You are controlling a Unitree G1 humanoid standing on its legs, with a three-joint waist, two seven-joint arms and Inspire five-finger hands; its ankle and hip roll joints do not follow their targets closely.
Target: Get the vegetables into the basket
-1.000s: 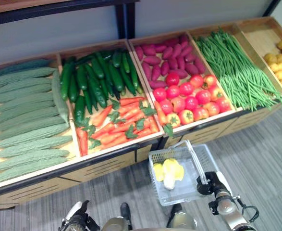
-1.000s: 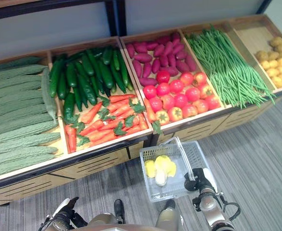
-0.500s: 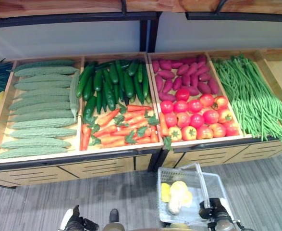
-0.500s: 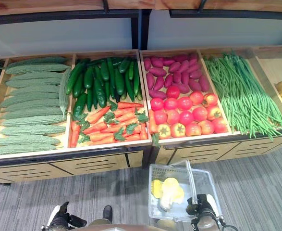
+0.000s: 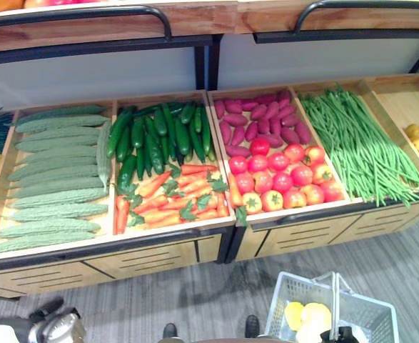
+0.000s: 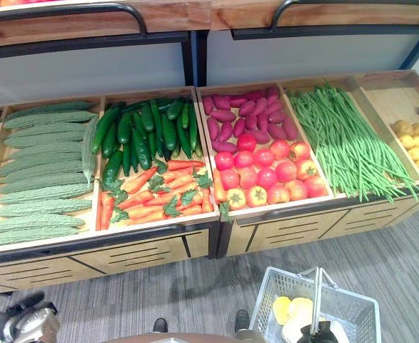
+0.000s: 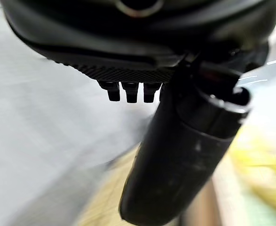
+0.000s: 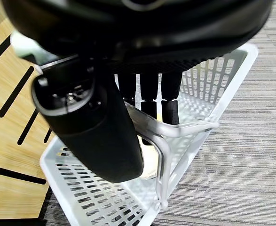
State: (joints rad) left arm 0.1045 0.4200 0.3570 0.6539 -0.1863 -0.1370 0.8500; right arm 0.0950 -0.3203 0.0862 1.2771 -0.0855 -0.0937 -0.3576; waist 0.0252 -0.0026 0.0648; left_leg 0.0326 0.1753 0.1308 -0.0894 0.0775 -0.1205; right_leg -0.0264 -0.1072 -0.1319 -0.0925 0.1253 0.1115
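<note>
Since a second ago the head camera has swung, so the wooden produce stand [image 5: 195, 246] now sits square and slightly lower in view, while the white plastic mesh basket [image 6: 355, 307] has dropped to the lower right corner of the eye views. The left hand [image 7: 175, 155] shows in its own wrist view: a dark thumb standing out and short fingertips [image 7: 128, 92] in a row, wide open and holding nothing, over a blurred background. The right hand [image 8: 147, 89] has its fingers hooked round the basket's white wire handle [image 8: 175, 129], carrying the basket above grey striped carpet [image 6: 195, 300]. Inside the basket lie pale yellow vegetables [image 5: 302, 318], resting on its floor. On the stand, compartments from the robot's left hold pale green bumpy bitter gourds [image 5: 56, 179], dark green cucumbers [image 5: 159, 136] behind orange carrots [image 5: 173, 200], purple sweet potatoes [image 5: 259, 121] behind red tomatoes [image 5: 280, 179], long green beans [image 5: 359, 150], and yellow potatoes [image 6: 416, 139].
</note>
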